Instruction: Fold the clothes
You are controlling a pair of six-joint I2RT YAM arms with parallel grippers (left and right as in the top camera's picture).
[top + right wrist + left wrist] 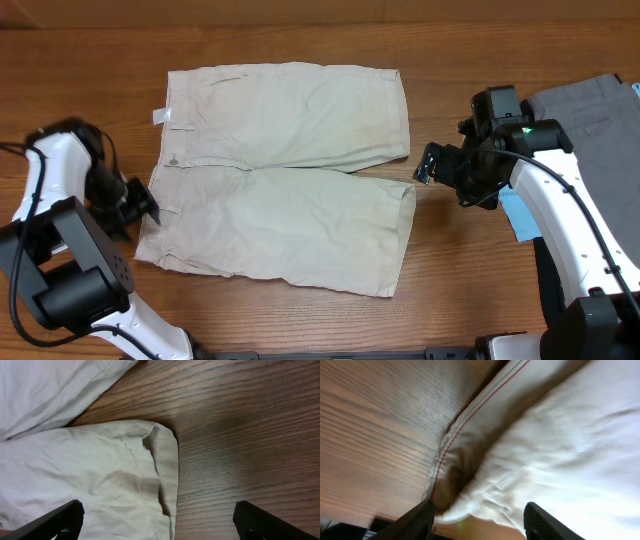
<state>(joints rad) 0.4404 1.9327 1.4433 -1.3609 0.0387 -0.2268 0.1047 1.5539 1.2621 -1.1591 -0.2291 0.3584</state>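
The clothes are a pair of pale beige shorts (285,175), lying spread flat on the wooden table with the waistband to the left and both legs pointing right. My left gripper (143,205) sits at the lower-left waistband corner. In the left wrist view its jaws (480,525) stand apart, and a raised fabric edge with red stitching (465,435) lies just ahead of them, not pinched. My right gripper (430,165) hovers at the leg hems. It (160,522) is wide open over the hem corner (162,460) of the near leg.
Grey trousers (590,110) lie at the back right, behind the right arm. A light-blue piece (518,215) lies under that arm near the right edge. Bare wood (250,435) shows to the right of the hems.
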